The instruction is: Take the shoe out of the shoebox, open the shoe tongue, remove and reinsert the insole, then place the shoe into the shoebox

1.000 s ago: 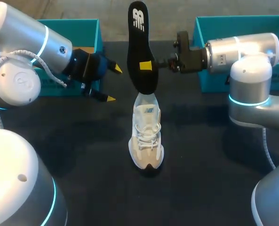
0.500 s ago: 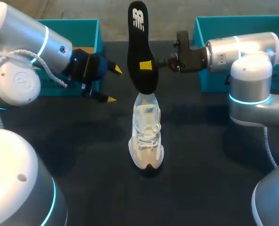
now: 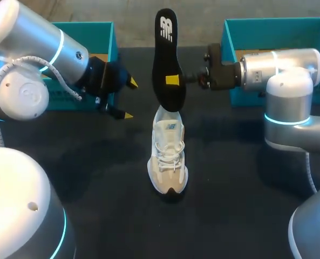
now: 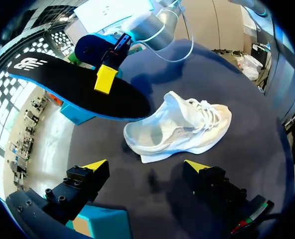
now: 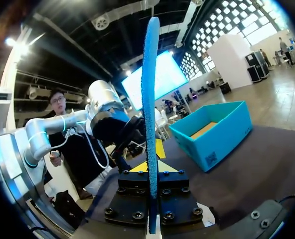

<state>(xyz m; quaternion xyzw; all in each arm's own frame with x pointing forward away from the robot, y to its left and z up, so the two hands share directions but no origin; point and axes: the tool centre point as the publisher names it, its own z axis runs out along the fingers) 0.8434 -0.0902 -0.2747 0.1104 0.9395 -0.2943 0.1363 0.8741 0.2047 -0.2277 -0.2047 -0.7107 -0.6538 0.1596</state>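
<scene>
Head camera: fixed high behind the robot, tilted down over the whole worktop point(image 3: 95, 183), arms entering from both sides; the widest and farthest view. Left wrist camera: looks out past the spread left claw point(image 4: 146, 166), low and close over the worktop, facing the shoe point(image 4: 179, 127) side-on, with the insole point(image 4: 72, 87) beyond it. Right wrist camera: sights along the right claw point(image 5: 149, 167), nearly level, insole edge-on close at the lens, left arm point(image 5: 100, 99) ahead. All three views catch the insole; head and left wrist share the shoe
</scene>
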